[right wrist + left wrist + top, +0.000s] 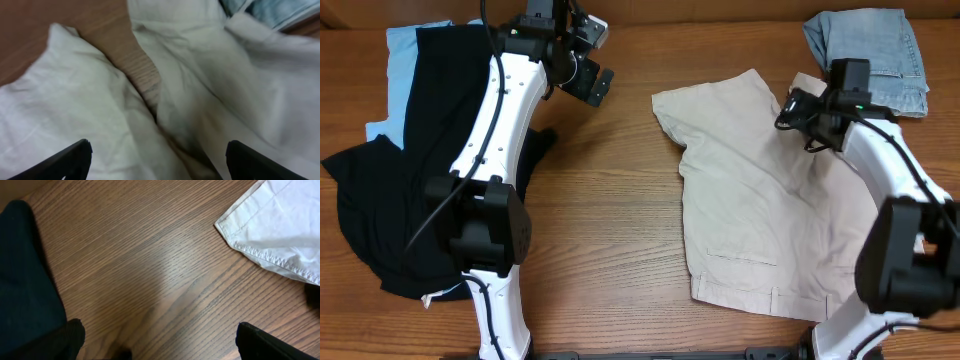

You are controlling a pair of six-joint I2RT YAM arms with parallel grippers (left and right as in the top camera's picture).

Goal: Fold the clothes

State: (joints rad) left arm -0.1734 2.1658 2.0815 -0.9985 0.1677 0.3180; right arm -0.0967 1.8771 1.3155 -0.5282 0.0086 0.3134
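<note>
Over the wooden table [610, 230], the beige shorts [750, 210] were spread out and both grippers were held open.

The shorts were laid mostly flat right of centre, with the waistband turned toward the robot's side and the legs toward the far edge, and creases were bunched at the upper right. The right gripper [792, 115] was positioned over that creased part. Its fingers [70, 160] were spread wide above the fabric with nothing gripped, and whether cloth was touched could not be told. The left gripper [592, 85] was held over bare wood, near a hemmed corner of the shorts but apart from it, its jaws likewise parted and empty. A black garment [380, 200] was heaped at the left, partly over a light blue garment [405, 60]. A faded denim garment [880, 55] was folded at the far right, just beside the shorts.
</note>
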